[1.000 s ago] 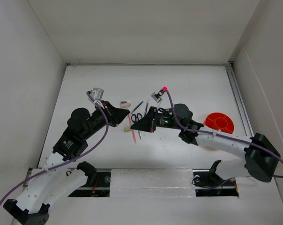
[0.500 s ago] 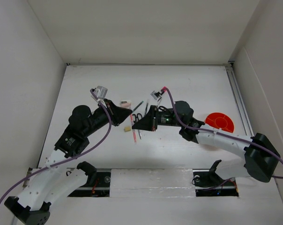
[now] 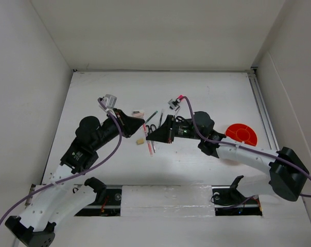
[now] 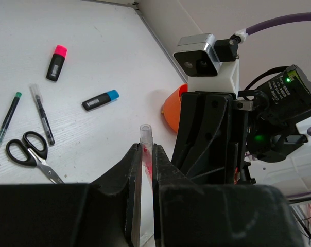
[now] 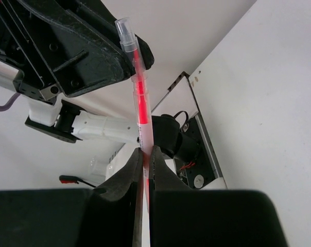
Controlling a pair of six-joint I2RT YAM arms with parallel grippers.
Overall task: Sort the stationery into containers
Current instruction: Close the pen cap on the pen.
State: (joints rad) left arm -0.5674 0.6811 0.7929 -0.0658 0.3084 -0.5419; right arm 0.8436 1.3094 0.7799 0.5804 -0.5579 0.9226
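A thin red pen (image 5: 139, 98) with a clear cap is clamped in my right gripper (image 5: 144, 154). Its cap end also sits between the jaws of my left gripper (image 4: 143, 149), which are closed on it. The two grippers meet over the middle of the table, left (image 3: 143, 123) above right (image 3: 148, 136). Black-handled scissors (image 4: 29, 149), a green-tipped pen (image 4: 6, 123), a dark pen (image 4: 43, 114), a pink-capped marker (image 4: 56, 63) and a blue-capped marker (image 4: 100, 100) lie on the table. A pink-white eraser (image 3: 138, 113) and a yellow eraser (image 3: 140, 141) lie near the left gripper. The orange tub (image 3: 241, 134) stands at the right.
White walls enclose the table on three sides. A metal rail (image 3: 263, 110) runs along the right edge. The right arm's wrist camera (image 4: 199, 51) is to the upper right of the left gripper. The arm bases are at the near edge.
My left gripper has barely moved and still has the red pen's cap end between its jaws. The right gripper has shifted only slightly.
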